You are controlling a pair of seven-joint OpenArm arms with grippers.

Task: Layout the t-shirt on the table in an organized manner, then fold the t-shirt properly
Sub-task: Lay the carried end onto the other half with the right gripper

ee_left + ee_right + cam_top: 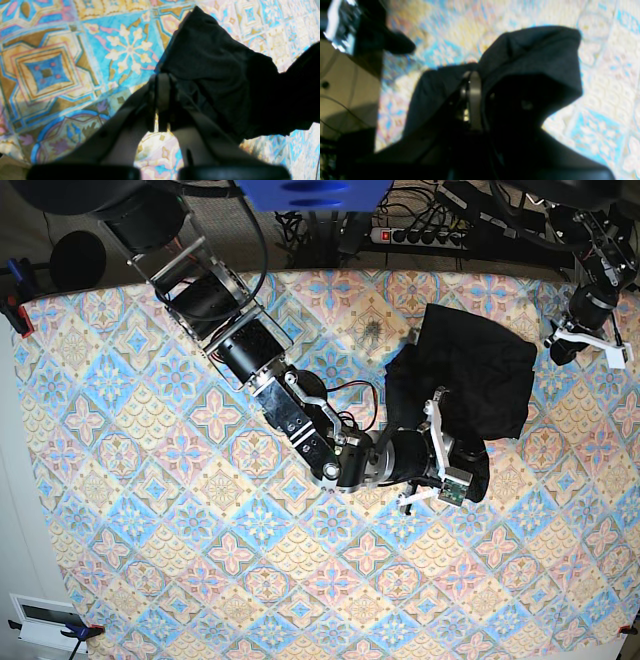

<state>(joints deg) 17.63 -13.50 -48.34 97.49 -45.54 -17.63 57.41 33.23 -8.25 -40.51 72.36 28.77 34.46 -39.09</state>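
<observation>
No words, numbers or signs are showing anywhere that can be read; nothing near the fingers is carrying any writing.

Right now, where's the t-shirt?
In the base view the t-shirt lies bunched on the table's far right part; the right gripper pinches its near edge, and the left gripper is shut and empty, off to the right of its right edge.

Black segmented right arm (pixel 250 345), silver brackets, red cable, white claw (pixel 440 455) plates, green circuit board
</observation>
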